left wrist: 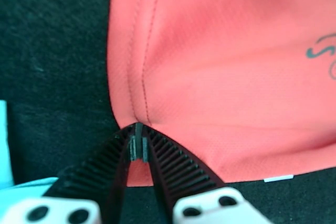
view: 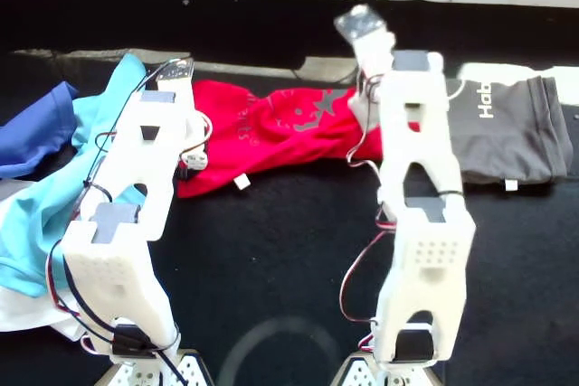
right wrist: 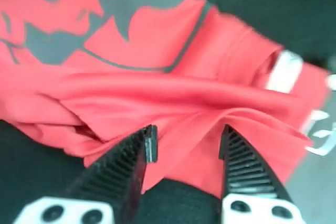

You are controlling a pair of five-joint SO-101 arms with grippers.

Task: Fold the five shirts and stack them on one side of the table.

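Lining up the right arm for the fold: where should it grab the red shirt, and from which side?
Probably the raised crease at the edge of the red shirt, from above: the open right gripper straddles it, and bunched cloth pinches easier than the flat part.

Not much to read here tbh. The grey shirt (view: 511,128) has white lettering (view: 486,99) turned sideways. The red shirt (view: 271,133) has a grey doodle print (view: 308,110) and some dark lettering. Its little white tag (view: 242,182) is too small to read.

Blue shirt (view: 36,133) cut by frame edge, red shirt (view: 271,133) partly behind right arm (view: 416,142)
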